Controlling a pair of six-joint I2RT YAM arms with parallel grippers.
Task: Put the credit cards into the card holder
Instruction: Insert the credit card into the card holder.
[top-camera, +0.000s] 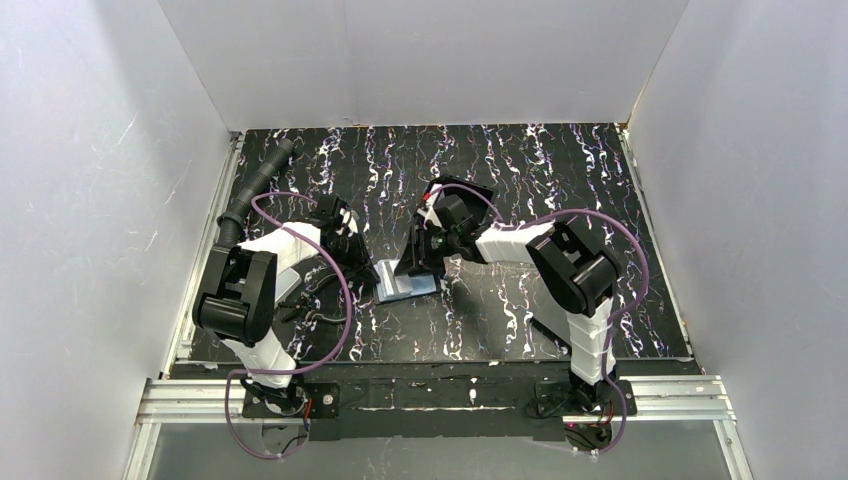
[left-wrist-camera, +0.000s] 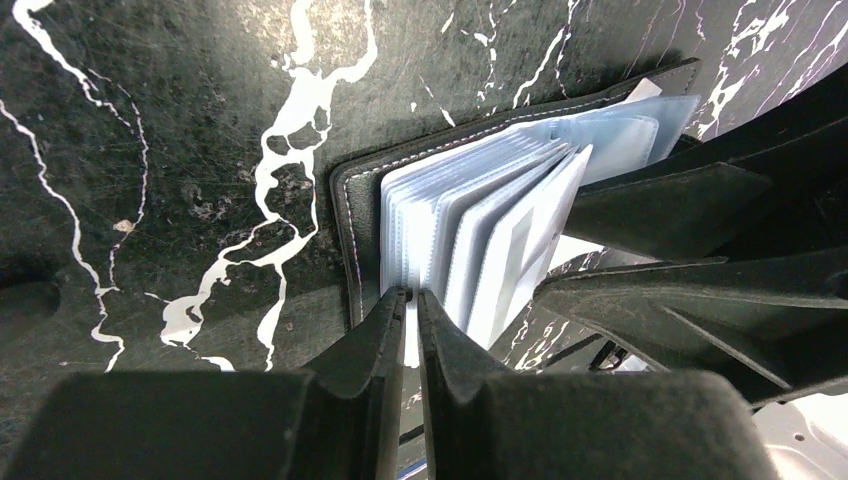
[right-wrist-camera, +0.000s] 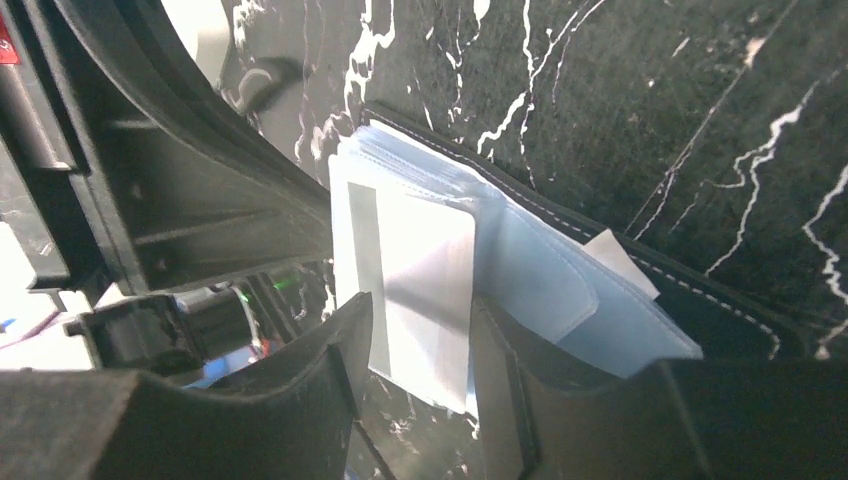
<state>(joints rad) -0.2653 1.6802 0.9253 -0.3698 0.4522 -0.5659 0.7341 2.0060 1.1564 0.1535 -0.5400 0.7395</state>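
The card holder (top-camera: 405, 283) lies open on the dark marbled table between both arms, its black stitched cover (left-wrist-camera: 345, 210) underneath and pale blue sleeves (left-wrist-camera: 470, 220) fanned upward. My left gripper (left-wrist-camera: 412, 295) is shut on the edge of one thin sleeve, and shows at the holder's left side (top-camera: 365, 265). A white credit card (right-wrist-camera: 420, 280) with a grey stripe stands partly inside a sleeve of the holder (right-wrist-camera: 560, 280). My right gripper (right-wrist-camera: 420, 310) straddles this card with its jaws apart and a gap on the left side. From above, the right gripper (top-camera: 425, 262) sits over the holder.
Large black ribbed slabs (left-wrist-camera: 680, 200) crowd the holder's right side in the left wrist view, and a black rimmed part (right-wrist-camera: 150, 170) stands left of the card in the right wrist view. A black corrugated hose (top-camera: 255, 190) lies at the back left. White walls enclose the table.
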